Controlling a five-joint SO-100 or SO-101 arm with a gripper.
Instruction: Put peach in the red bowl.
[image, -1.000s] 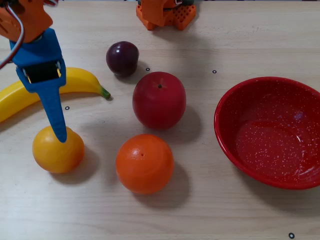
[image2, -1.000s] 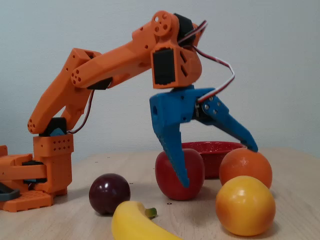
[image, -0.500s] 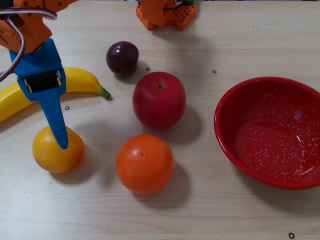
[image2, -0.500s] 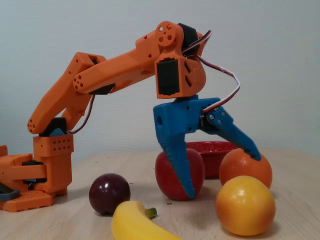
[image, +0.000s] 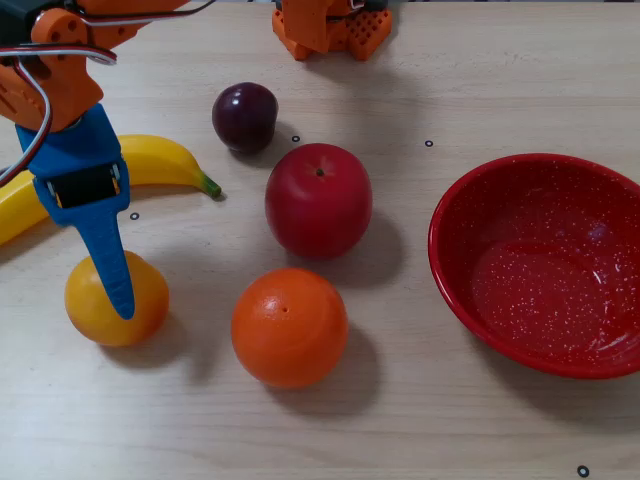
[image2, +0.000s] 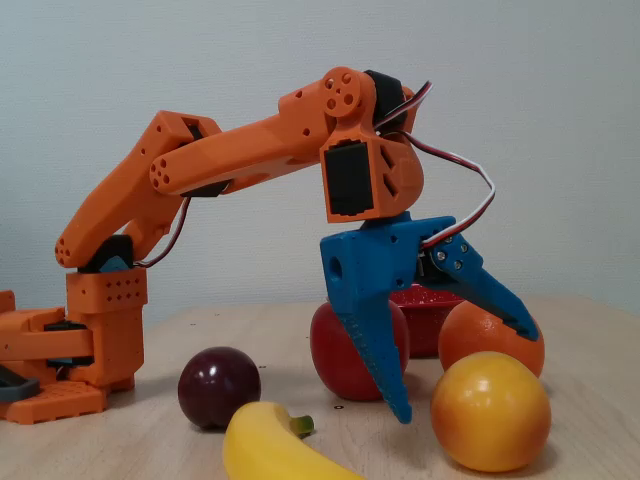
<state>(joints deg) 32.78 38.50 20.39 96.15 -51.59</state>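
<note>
Hand (image2: 465, 375) spread apart, over the peach (image2: 490, 410) at the table's (image: 420, 420) left side in the top-down fixed view, not clamped. Red bowl (image: 455, 270) sits well apart at right, past the orange (image: 290, 327) and apple (image: 318, 200).

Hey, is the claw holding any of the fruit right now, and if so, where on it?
Nothing is held. The claw is open over the peach, not closed on it.
</note>
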